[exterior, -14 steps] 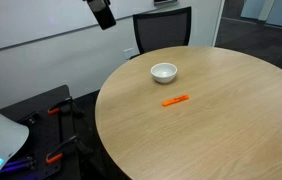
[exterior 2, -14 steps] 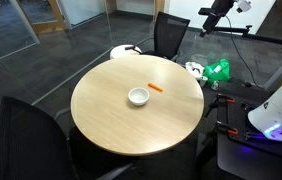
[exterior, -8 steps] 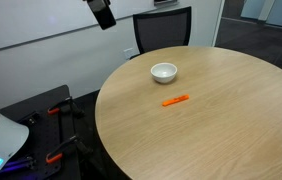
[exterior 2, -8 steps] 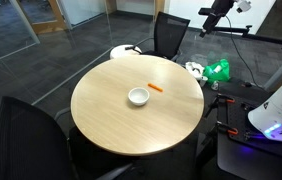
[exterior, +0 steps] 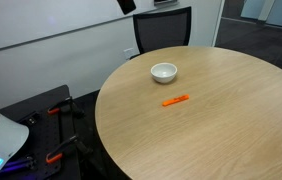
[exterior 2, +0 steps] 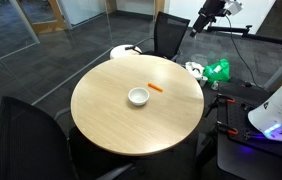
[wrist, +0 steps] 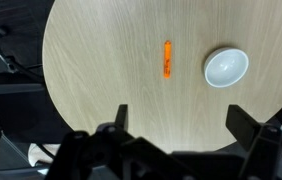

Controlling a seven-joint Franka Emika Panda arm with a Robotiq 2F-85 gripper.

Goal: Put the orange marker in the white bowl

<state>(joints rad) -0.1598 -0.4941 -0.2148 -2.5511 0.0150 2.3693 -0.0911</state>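
Arm: we see it raised high and well off to the side of the worktop (exterior: 216, 125); in an exterior view only the dark tip of the hand (exterior: 127, 5) shows at the top edge
Hand pose: in an exterior view the hand (exterior 2: 199, 22) hangs up beyond a black chair (exterior 2: 169, 35), well apart from everything on the worktop
Hand state: in the wrist view we find its two fingers (wrist: 121, 115) spread wide at the bottom edge, with bare wood showing between them
Orange marker: we see the orange marker (exterior: 175, 100) lying flat on the wood near the middle, beside the bowl but not touching it
White bowl: the white bowl (exterior: 163, 72) stands upright on the worktop
Wrist view: it looks straight down, with the marker and the bowl side by side
Worktop: round, pale wood grain
Room: we note a dark floor, a white wall (exterior: 41, 30), a second black chair (exterior 2: 21, 130) in the foreground and something green (exterior 2: 217, 70) on the floor
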